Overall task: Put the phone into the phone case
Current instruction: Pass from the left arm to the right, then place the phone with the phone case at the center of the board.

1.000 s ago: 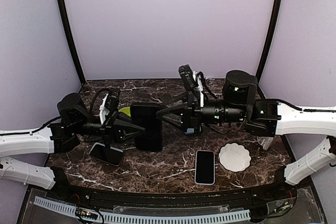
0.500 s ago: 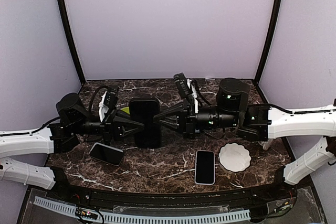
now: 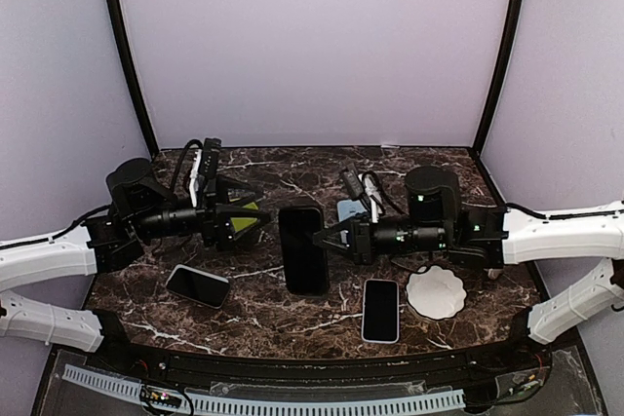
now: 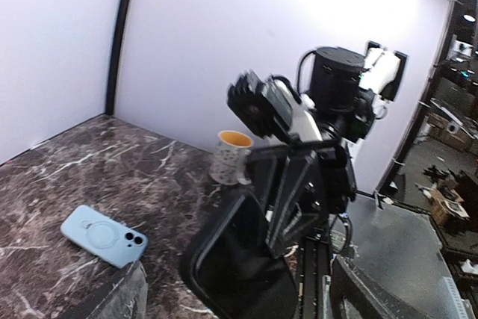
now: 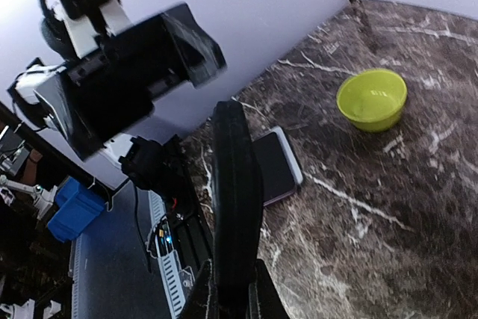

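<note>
Top view, surface: I see a dark marble table [image 3: 292,168] with white veins. A dark-screened phone [image 3: 198,285] lies flat at the near left. A light-edged phone [image 3: 381,310] lies near the front, just beside a white scalloped dish [image 3: 435,291].
Top view, room: plain lilac walls [image 3: 312,46], with a black pole [image 3: 125,56] at each back corner.
Top view, claws: my right gripper [image 3: 327,239] is clenched on the right edge of the black phone [image 3: 304,248], over the middle of the table. My left gripper [image 3: 258,211] is released, fingers spread, apart from the phone.
Left wrist, surface: a pale blue case [image 4: 103,235] lies flat, back up; it may be a phone face down. A speckled cup [image 4: 233,156] stands by the wall.
Left wrist, task thing: the black phone hangs tilted in the right claw.
Right wrist: the black phone is edge-on between my fingers; a green bowl [image 5: 371,99] sits beyond it.
Change: half a second ago both claws pinched the black phone. Now the left has let go and drawn back, and the phone sits further right.
</note>
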Controlling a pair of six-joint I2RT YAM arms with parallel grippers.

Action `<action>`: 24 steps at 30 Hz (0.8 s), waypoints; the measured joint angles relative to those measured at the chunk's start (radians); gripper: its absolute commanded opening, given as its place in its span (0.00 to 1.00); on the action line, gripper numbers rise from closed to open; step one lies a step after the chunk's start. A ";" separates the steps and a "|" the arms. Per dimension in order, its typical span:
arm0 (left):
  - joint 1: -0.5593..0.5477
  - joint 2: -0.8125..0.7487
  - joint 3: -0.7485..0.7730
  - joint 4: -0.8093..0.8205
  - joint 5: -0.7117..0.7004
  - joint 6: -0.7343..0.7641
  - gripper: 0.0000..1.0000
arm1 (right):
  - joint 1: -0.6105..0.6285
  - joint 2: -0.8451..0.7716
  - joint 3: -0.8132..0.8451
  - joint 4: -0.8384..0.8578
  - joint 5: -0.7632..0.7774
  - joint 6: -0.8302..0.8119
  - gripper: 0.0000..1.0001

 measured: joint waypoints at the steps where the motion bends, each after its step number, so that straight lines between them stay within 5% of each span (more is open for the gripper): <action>1: 0.015 0.003 0.011 -0.023 -0.026 0.003 0.87 | -0.008 0.000 -0.015 -0.024 0.004 0.034 0.00; 7: 0.072 0.038 0.039 -0.138 -0.154 0.006 0.87 | -0.042 0.030 -0.146 -0.091 0.010 0.262 0.00; 13: 0.072 0.063 0.044 -0.200 -0.182 0.006 0.87 | -0.082 0.077 -0.347 -0.002 -0.016 0.475 0.00; 19: 0.072 0.063 0.045 -0.206 -0.186 0.006 0.87 | -0.095 0.126 -0.370 0.105 -0.044 0.582 0.00; 24: 0.072 0.063 0.045 -0.211 -0.186 0.006 0.87 | -0.095 0.140 -0.363 0.080 -0.014 0.619 0.30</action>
